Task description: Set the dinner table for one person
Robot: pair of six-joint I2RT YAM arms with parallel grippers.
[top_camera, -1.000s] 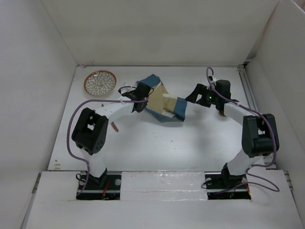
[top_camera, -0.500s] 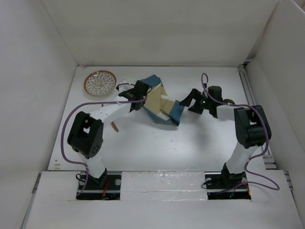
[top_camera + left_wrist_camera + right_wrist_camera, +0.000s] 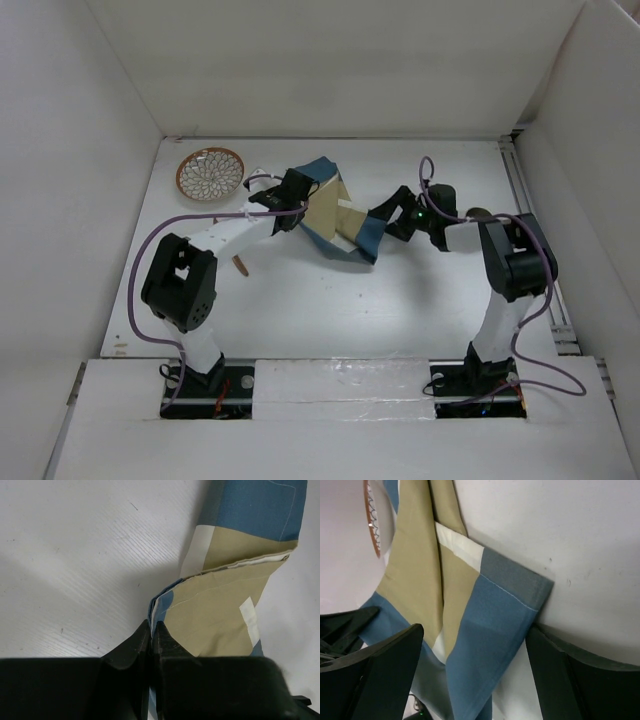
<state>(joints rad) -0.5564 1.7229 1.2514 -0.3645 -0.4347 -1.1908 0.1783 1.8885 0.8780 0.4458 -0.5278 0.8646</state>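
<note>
Item 1. Dinner table [image 3: 330, 310]: plain white flat surface, walled by white panels, filling the centre of the top view. The two arm bases stand at its near edge, at the bottom of the frame.

Item 2. Small brown object [image 3: 240, 265]: lies on the table just beside the left arm, left of centre. Too small to identify.

Item 3. Left gripper [image 3: 154, 632]: clenched. In the left wrist view its two black fingers [image 3: 127, 650] press together on a folded edge of the placemat, with cloth layers pinched between them.

Item 4. Right gripper [image 3: 472, 635]: released. In the right wrist view its fingers [image 3: 375, 675] stand wide apart at the lower left and lower right of the frame, and a blue corner of the cloth lies between them, not squeezed.

Item 5. Placemat [image 3: 335, 215]: blue-and-tan checked cloth with white patches, crumpled and folded over itself. It sits on the table between the two grippers, above centre of the top view.

Item 6. Round dish [image 3: 210, 173]: brown rim, white lattice pattern. It rests on the table in the upper left of the top view, near the far wall and apart from the cloth.
</note>
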